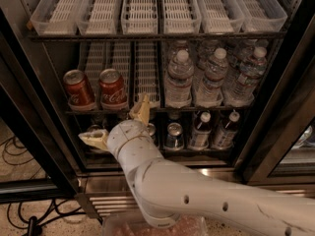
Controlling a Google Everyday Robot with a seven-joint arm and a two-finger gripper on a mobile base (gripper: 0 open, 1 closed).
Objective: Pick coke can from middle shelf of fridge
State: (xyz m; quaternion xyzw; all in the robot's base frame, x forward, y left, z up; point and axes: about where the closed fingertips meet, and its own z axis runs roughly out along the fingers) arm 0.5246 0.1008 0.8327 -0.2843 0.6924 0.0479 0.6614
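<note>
Presently the coke can (112, 88) is seen standing upright near the left end of the bench (167, 110) formed by the middle shelf of the fridge (44, 107), with its white script turned outward. A second red can (78, 89) is placed just beside it on the left, in the neighbouring lane. To the right of the coke can, a white slotted lane (146, 73) is left bare, and beyond that the bench is filled by clear water bottles (211, 77), which are taller than the cans.

Just below and slightly right of the coke can the claw (112, 117) is held open and nothing is gripped. Its tan fingers are spread wide: one finger (141, 109) is pointed upward across the front rail of the bench, just beside the can's lower right edge, and whether they touch cannot be told. The other is pointed left in front of the lower rack. The can's front face is not covered by either finger.

Behind the claw, part of the lower rack is hidden by the white arm (197, 195); silver-topped cans (174, 134) and small bottles (201, 129) are visible to its right. Above the bench, a rack of wide clear plastic bins (147, 9) is carried. Dark cables (15, 151) are strewn on the floor at the left.
</note>
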